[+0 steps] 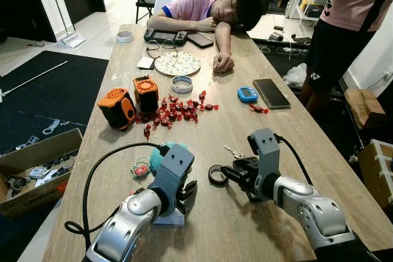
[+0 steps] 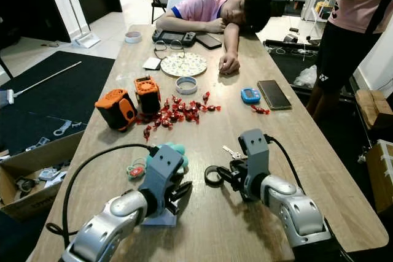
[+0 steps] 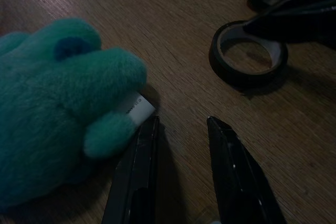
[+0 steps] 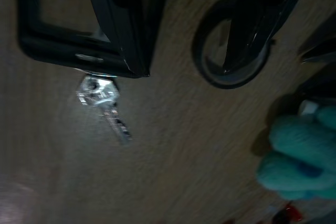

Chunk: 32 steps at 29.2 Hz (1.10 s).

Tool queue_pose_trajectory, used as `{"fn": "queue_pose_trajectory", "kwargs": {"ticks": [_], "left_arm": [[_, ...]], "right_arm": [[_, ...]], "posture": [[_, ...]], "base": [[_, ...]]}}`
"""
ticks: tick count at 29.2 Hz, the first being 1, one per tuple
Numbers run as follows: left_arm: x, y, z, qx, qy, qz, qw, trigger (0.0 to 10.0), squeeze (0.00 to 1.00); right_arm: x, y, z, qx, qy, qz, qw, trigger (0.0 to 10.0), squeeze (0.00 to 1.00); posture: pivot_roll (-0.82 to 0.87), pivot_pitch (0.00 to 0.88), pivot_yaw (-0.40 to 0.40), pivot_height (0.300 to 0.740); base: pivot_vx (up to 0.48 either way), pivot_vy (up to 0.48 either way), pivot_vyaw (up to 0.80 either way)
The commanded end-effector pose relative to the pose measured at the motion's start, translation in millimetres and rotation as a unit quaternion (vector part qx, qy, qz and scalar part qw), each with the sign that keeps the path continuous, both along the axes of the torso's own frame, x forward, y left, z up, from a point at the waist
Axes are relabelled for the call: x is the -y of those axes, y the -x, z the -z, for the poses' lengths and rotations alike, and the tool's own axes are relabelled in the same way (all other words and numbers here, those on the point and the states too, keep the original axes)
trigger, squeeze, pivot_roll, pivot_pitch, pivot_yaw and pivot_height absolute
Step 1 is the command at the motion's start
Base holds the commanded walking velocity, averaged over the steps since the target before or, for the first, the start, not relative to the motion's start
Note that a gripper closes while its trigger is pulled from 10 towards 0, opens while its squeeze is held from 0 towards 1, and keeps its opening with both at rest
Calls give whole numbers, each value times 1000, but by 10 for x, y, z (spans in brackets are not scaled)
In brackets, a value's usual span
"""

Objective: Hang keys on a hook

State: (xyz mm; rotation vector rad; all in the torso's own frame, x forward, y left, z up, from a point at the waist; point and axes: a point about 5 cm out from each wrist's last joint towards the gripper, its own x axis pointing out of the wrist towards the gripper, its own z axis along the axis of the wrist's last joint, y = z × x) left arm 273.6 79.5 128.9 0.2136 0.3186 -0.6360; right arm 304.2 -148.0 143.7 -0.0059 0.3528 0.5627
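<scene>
The right gripper, fingers parted, hovered over the counter between a key and a black tape roll; the left gripper sat released beside a teal plush toy.

A long wooden table carries clutter. At its centre lies a scatter of red wrapped candies; at their nine o'clock stand two orange-and-black battery packs. At twelve o'clock from the candies sit a tape ring and a patterned plate. At three o'clock lie a blue timer and a dark phone. A person in a pink shirt slumps at the far end. Near the close edge, a teal plush toy has a black tape roll at its three o'clock. A cardboard box sits on the floor.
</scene>
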Motion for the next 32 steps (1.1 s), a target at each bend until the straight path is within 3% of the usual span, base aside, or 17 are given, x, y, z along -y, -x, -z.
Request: {"fn": "queue_pose_trajectory", "kwargs": {"ticks": [1,15,16,17,18,21,23,26,27,28,29,30,31,32], "left_arm": [[32,16,41,-5,2,0,1000,10000,0],[27,25,47,-6,2,-3,1000,10000,0],[25,24,47,-6,2,-3,1000,10000,0],[25,24,47,-6,2,-3,1000,10000,0],[24,25,47,-6,2,-4,1000,10000,0],[24,26,47,-6,2,-4,1000,10000,0],[22,29,45,-6,2,-4,1000,10000,0],[22,32,45,-7,2,-4,1000,10000,0],[23,34,46,-7,2,-4,1000,10000,0],[23,34,46,-7,2,-4,1000,10000,0],[25,36,47,-7,2,-3,1000,10000,0],[25,36,47,-7,2,-3,1000,10000,0],[29,38,48,-8,2,-3,1000,10000,0],[37,40,50,-8,3,-3,1000,10000,0]], "right_arm": [[-10,42,31,-6,8,-12,1000,10000,0],[4,88,177,-32,13,-10,999,9961,0],[9,97,207,-37,14,-9,999,9294,0],[9,97,207,-37,14,-9,999,9294,0],[22,103,240,-43,16,-6,999,6353,0],[25,103,246,-44,16,-5,999,6353,0],[22,104,250,-45,15,-4,999,1725,0],[21,108,252,-45,14,-3,999,941,0],[22,110,251,-45,13,-3,999,0,0],[22,110,251,-45,13,-3,999,0,0],[23,106,243,-42,12,-2,999,2510,0],[23,106,243,-42,12,-2,999,2510,0],[23,98,225,-37,9,-1,999,7255,0],[23,73,171,-19,3,3,1000,10000,0]], "posture": [[28,149,-13,740],[33,157,-14,740],[33,158,-15,740],[33,158,-15,740],[33,158,-14,740],[33,158,-14,740],[34,160,-12,740],[34,162,-12,740],[32,163,-11,740],[32,163,-11,740],[31,164,-12,740],[31,164,-12,740],[30,164,-12,740],[25,165,-13,740]], "base": [[0,0,0],[0,0,0],[0,0,0],[0,0,0],[0,0,0],[0,0,0],[0,0,0],[0,0,0],[0,0,0],[0,0,0],[0,0,0],[0,0,0],[0,0,0],[0,0,0]]}}
